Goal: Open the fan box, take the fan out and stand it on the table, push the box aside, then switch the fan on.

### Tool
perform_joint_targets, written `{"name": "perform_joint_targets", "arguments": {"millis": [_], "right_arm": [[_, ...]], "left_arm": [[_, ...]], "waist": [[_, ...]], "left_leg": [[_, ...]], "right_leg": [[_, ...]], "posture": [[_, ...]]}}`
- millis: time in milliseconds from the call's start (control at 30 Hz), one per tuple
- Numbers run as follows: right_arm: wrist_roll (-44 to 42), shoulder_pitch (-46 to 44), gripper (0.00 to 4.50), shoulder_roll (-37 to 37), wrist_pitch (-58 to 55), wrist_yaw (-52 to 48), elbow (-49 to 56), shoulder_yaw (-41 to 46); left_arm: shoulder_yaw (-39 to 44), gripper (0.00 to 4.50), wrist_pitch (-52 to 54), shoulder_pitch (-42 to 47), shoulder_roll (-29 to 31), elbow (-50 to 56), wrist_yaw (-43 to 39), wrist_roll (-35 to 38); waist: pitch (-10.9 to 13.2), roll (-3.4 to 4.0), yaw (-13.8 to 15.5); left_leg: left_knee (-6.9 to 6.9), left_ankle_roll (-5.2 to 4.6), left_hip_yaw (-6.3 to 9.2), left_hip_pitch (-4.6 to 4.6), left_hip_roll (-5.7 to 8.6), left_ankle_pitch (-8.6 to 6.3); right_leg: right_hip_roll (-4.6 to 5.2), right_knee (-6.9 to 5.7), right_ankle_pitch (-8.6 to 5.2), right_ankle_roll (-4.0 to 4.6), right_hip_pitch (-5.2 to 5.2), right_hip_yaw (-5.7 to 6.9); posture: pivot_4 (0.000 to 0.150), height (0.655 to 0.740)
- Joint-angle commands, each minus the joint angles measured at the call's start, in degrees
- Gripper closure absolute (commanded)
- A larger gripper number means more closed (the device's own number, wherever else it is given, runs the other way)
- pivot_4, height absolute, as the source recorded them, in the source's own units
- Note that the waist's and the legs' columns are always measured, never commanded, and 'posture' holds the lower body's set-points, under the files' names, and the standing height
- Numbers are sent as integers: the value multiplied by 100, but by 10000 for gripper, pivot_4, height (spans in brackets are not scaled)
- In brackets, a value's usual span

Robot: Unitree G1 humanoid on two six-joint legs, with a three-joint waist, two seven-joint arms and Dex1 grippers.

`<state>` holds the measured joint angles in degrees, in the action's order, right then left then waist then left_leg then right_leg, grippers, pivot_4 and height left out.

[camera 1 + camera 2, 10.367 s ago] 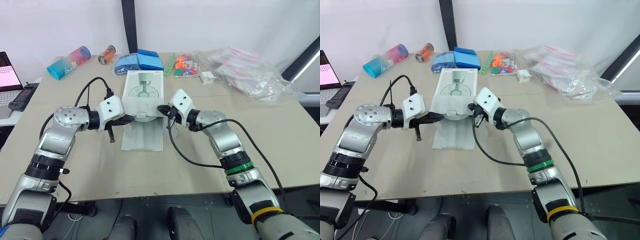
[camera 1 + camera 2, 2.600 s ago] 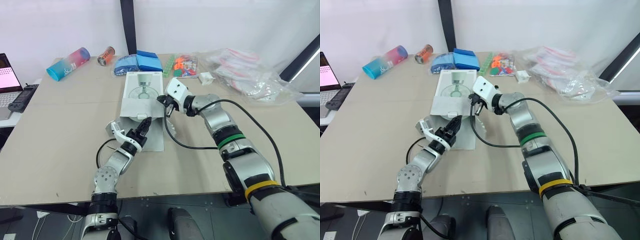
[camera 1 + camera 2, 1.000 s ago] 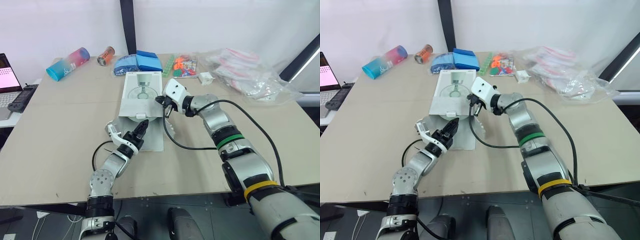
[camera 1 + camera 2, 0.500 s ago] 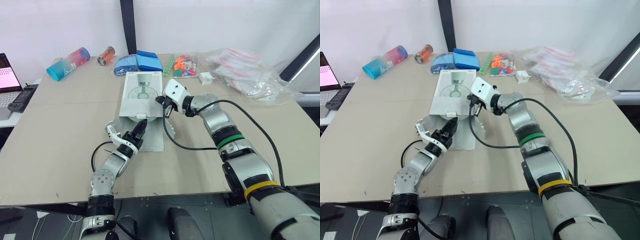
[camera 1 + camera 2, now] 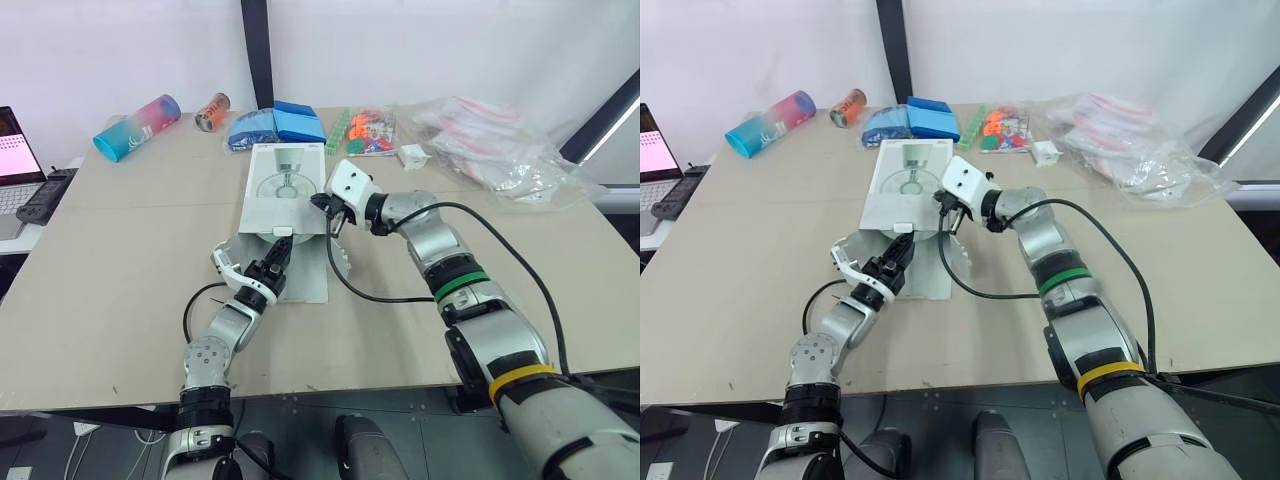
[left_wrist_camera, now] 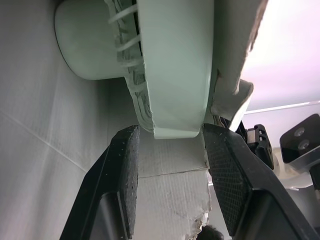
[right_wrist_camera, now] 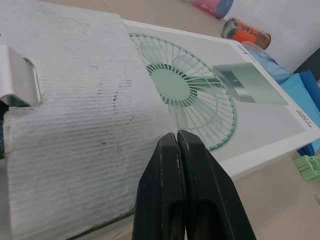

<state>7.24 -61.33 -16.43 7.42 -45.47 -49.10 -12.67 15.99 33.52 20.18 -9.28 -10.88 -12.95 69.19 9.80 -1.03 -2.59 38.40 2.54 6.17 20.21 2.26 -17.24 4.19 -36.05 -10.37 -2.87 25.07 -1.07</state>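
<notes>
The white fan box (image 5: 285,185) lies flat mid-table, a green fan pictured on its lid, and its front flap (image 5: 303,278) is folded down onto the table. My left gripper (image 5: 277,254) reaches into the box's open front end. In the left wrist view it is open, with its fingers (image 6: 124,185) on either side of the pale green fan's (image 6: 175,65) rim. My right gripper (image 5: 322,205) is shut with nothing between its fingers, at the box's right front corner over the corrugated top flap (image 7: 75,125).
Along the back edge lie a pink-and-blue tumbler (image 5: 137,125), an orange can (image 5: 212,110), blue packs (image 5: 280,122), coloured toys (image 5: 365,128) and a small white cup (image 5: 413,154). Clear plastic bags (image 5: 500,140) are heaped at the back right. A laptop (image 5: 15,165) sits off the left edge.
My left gripper has edged forward into the box's open end. The right gripper has stayed by the box's front right corner.
</notes>
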Motion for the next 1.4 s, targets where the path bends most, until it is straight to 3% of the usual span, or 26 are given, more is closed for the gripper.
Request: {"name": "perform_joint_targets", "arguments": {"millis": [33, 233, 300, 333, 367, 400, 800, 1233, 1400], "right_arm": [[74, 63, 45000, -37, -36, -69, 99, -53], [85, 79, 45000, -53, -61, -70, 148, -44], [99, 74, 45000, -44, -62, -53, 131, -45], [103, 75, 45000, -39, -61, -50, 127, -48], [107, 78, 45000, -34, -58, -49, 124, -52], [108, 88, 45000, -33, -63, -54, 140, -56], [139, 82, 45000, 2, -68, -63, 133, -60], [132, -1, 45000, 164, -18, -119, 57, -81], [130, -2, 45000, 163, -18, -177, 99, -98]], "left_arm": [[0, 23441, -26, -87, -405, -128, -103, 34], [82, 23441, -9, 15, -417, -213, -208, 2], [108, 29773, -43, 44, -431, -242, -240, -7], [136, 30782, -79, 54, -450, -245, -263, 11], [158, 35657, -103, 67, -456, -259, -270, 16], [171, 36219, -121, 71, -459, -265, -261, 11], [144, 36222, -38, -86, -389, -106, -104, -9], [-9, 36222, 1221, -1643, 219, 1590, 572, 730], [-163, 36222, 1513, -2129, 166, 1850, 662, 1215]], "waist": [[0, 0, 0], [0, 0, 0], [0, 0, 0], [0, 0, 0], [0, 0, 0], [0, 0, 0], [-1, 0, 0], [-3, -3, -21], [-5, -3, -20]], "left_leg": [[0, 0, 0, 0, 0, 0], [0, 0, 0, 0, 0, 0], [0, 0, 0, 0, 0, 0], [0, 0, 0, 0, 0, 0], [0, 0, 0, 0, 0, 0], [0, 0, 0, 0, 0, 0], [0, 0, 1, -4, 0, 0], [-4, 5, 1, -10, -4, -4], [-4, 5, 2, -11, -5, -4]], "right_leg": [[0, 0, 0, 0, 0, 0], [0, 1, 0, 0, -1, 0], [0, 1, 0, 0, -1, 0], [0, 1, 0, 0, -1, 0], [0, 1, 0, 0, -1, 0], [0, 1, 0, 0, -2, 0], [0, 1, 0, -1, -5, 0], [-7, 1, -1, 1, 0, -8], [-7, 1, -1, 2, 0, -9]], "posture": [[1500, 7400], [1500, 7400], [1500, 7400], [1500, 7400], [1500, 7400], [1500, 7400], [1500, 7400], [1500, 7400], [1500, 7400]]}}
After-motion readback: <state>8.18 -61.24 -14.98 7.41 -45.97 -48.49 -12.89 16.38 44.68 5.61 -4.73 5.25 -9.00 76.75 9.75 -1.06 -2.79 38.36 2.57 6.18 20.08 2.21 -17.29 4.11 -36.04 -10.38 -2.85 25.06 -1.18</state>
